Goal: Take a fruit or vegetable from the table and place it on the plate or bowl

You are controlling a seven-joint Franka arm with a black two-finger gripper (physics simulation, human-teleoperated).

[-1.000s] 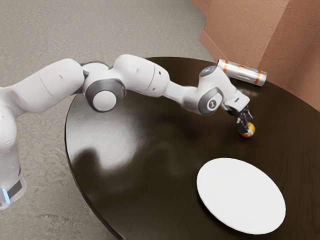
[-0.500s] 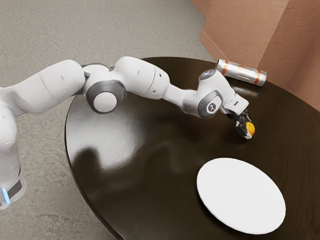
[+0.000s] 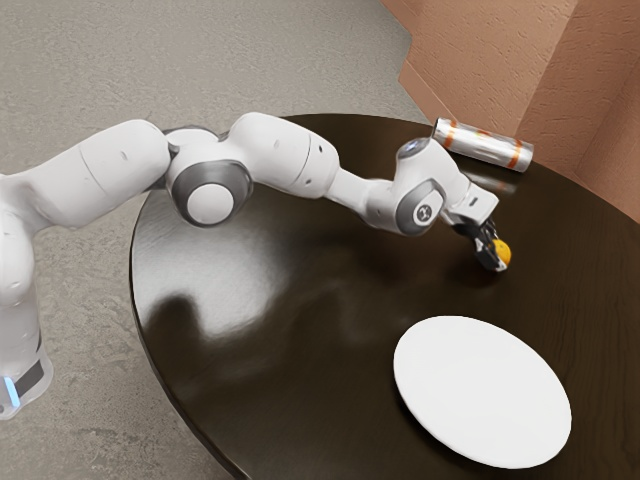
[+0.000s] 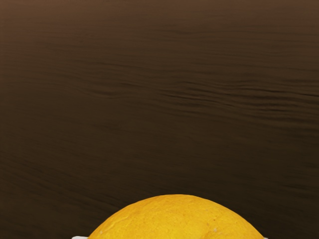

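Note:
A small orange fruit [image 3: 503,253] hangs just above the dark round table [image 3: 300,300], with my black gripper [image 3: 495,254] shut on it from both sides. The same fruit [image 4: 174,219] bulges up close under my hand in the wrist view, over bare dark wood. A white round plate [image 3: 482,390] lies flat on the table, nearer the front edge and well apart from the fruit.
A silver can with orange bands [image 3: 483,146] lies on its side at the table's far edge, behind my wrist. Terracotta walls [image 3: 520,70] rise close behind the table. Bare tabletop stretches between the fruit and the plate.
My hand has tilted and risen slightly with the fruit in it, lifting it off the table. The plate and the can have stayed put.

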